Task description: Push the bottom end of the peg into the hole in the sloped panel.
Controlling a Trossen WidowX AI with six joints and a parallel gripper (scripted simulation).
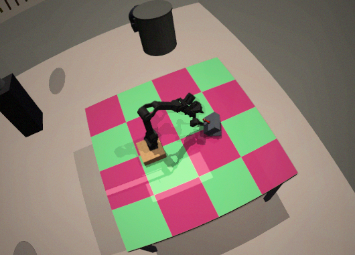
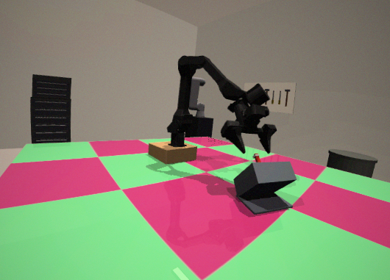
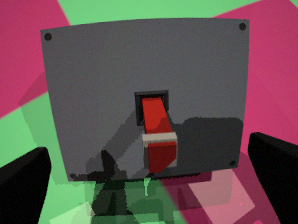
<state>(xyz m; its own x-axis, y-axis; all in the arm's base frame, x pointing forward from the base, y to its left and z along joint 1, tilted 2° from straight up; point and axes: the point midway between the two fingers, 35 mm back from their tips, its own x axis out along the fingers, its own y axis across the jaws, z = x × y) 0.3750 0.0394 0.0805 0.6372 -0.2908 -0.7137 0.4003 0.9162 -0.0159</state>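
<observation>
The red square-sided peg (image 1: 206,121) (image 2: 257,158) (image 3: 156,115) with a pale band near its outer end stands with its inner end in the square hole (image 3: 140,114) of the grey sloped panel (image 1: 213,123) (image 2: 276,172) (image 3: 90,75). A good length of it sticks out of the face, and dark gaps show beside it in the hole's mouth. How deep it sits is hidden. My gripper (image 2: 256,152) (image 3: 150,151) is wide open and empty. Its fingers stand apart on either side of the peg, with their tips above its outer end in the exterior view.
The panel's thin foot plate (image 2: 266,205) lies on the chequered table (image 1: 258,126) (image 2: 165,200). The arm's wooden base block (image 1: 152,154) (image 2: 182,154) stands away from the panel. A dark bin (image 1: 159,35) (image 2: 351,164) stands beyond the table.
</observation>
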